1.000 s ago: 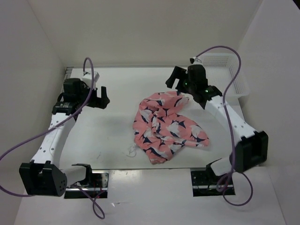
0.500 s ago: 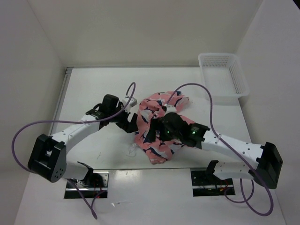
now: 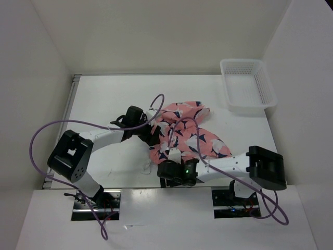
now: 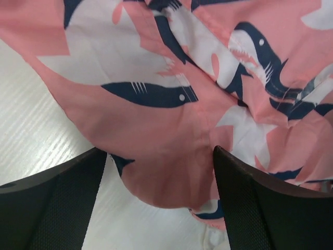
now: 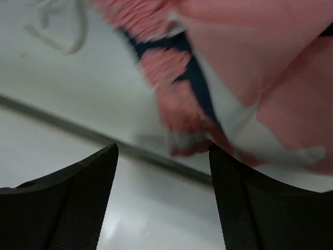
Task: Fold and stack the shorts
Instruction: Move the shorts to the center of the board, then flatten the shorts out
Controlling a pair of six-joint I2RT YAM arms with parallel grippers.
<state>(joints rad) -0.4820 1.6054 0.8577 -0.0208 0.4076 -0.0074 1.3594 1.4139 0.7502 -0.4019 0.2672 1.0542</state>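
**Position.** The shorts [image 3: 187, 136] lay in a crumpled heap at mid-table [image 3: 104, 99], unfolded, with layers lapped over one another. They were well apart from the basket [image 3: 248, 88] at the far right corner.

**Left gripper** [image 4: 160, 156]. It stood at the heap's left edge. Its jaws were spread wide, and a rounded lobe of cloth lay between the fingers [image 4: 57, 203]. Nothing was pinched.

**Right gripper** [image 5: 163, 151]. It stood at the heap's near edge, low over the table. Its jaws were likewise apart, with a gathered hem [image 5: 171, 99] lying between them. That view was blurred, so contact could not be confirmed. A loose white cord [image 5: 62, 31] trailed on the table beside it.

**Handling assessment.**
- The cloth was judged light, thin and wholly limp. It would hold no shape and would drape from whichever point was lifted.
- It was not fragile, and little risk of slip was expected once pinched.
- The chief hazard was judged to be catching two layers together, or taking the cord instead of the cloth.

**Recommended hold.** A single outer edge or corner should be taken at each side. The gathered hem was thicker and offered the surer purchase. The two holds should sit well apart so the garment could be drawn flat before folding.
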